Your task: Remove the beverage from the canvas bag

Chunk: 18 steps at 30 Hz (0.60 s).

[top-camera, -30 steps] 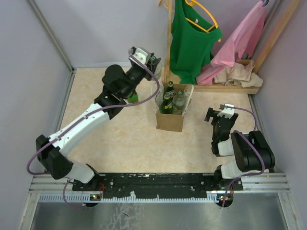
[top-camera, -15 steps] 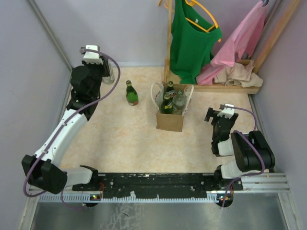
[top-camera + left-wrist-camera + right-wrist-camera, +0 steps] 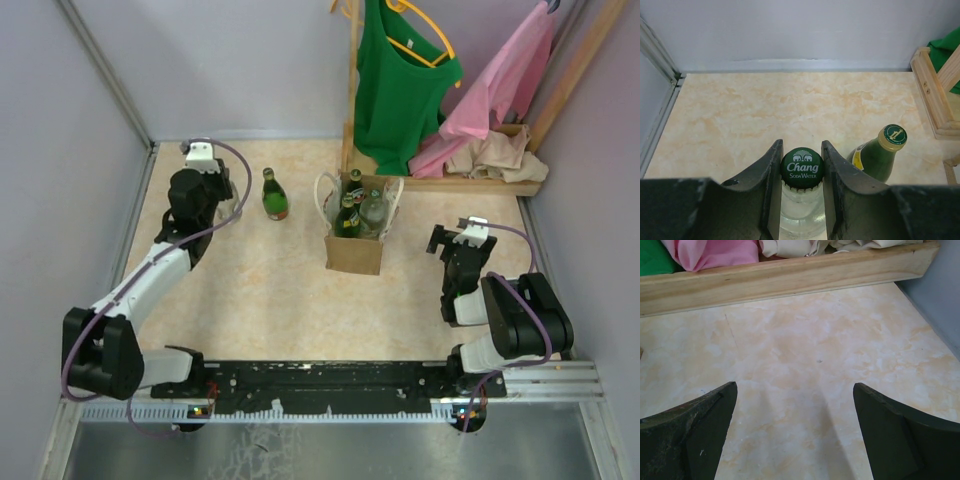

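Observation:
The tan canvas bag (image 3: 354, 250) stands upright mid-table with white loop handles. Inside it show two green bottles (image 3: 347, 214) and a clear one (image 3: 373, 209). A green bottle (image 3: 274, 195) stands on the table left of the bag and also shows in the left wrist view (image 3: 879, 156). My left gripper (image 3: 226, 196) is at the far left, shut on the neck of a clear Chang soda water bottle (image 3: 801, 169), just left of that green bottle. Whether its base touches the table is hidden. My right gripper (image 3: 452, 240) is open and empty, right of the bag, low over the table (image 3: 795, 390).
A wooden rack base (image 3: 480, 183) with pink and beige cloth (image 3: 490, 150) lies behind the bag. A green top (image 3: 400, 80) hangs over it. The rack foot (image 3: 935, 100) is to the right of the green bottle. Walls close the left, back and right.
My left arm swung from beside the bag to the far left with the clear bottle, then came down next to the standing green bottle. The right arm has not moved.

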Each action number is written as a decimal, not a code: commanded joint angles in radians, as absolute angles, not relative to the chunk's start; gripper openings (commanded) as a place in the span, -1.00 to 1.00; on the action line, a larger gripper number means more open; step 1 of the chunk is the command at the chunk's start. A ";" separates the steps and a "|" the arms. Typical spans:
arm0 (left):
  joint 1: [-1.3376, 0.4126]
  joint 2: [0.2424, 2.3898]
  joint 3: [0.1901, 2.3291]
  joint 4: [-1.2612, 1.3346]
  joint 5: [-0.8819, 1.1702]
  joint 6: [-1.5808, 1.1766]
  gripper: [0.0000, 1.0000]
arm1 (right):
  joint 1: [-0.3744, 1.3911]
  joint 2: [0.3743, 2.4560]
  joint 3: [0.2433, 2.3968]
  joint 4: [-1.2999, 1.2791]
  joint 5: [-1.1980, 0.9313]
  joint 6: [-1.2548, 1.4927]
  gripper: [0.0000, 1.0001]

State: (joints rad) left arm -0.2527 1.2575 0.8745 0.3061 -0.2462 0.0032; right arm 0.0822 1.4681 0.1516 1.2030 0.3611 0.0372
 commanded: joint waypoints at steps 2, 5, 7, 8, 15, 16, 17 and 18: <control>-0.252 1.299 0.899 0.608 -0.255 0.018 -1.00 | 0.081 1.451 0.172 1.249 0.365 0.040 0.98; -0.250 1.348 0.896 0.640 -0.253 0.016 -1.00 | 0.081 1.452 0.171 1.249 0.364 0.040 0.98; -0.249 1.386 0.884 0.685 -0.254 0.013 -1.00 | 0.081 1.451 0.172 1.249 0.365 0.040 0.98; -0.249 1.401 0.875 0.709 -0.257 0.009 -1.00 | 0.081 1.450 0.171 1.249 0.364 0.040 0.98; -0.247 1.486 0.794 0.915 -0.286 0.006 -1.00 | 0.081 1.451 0.171 1.249 0.365 0.040 0.98; -0.247 1.495 0.790 0.938 -0.295 0.009 -1.00 | 0.081 1.451 0.172 1.249 0.364 0.040 0.98; -0.247 1.504 0.784 0.957 -0.300 0.015 -1.00 | 0.081 1.451 0.171 1.249 0.364 0.040 0.98; -0.247 1.513 0.783 0.971 -0.304 0.020 -1.00 | 0.081 1.451 0.171 1.249 0.364 0.040 0.98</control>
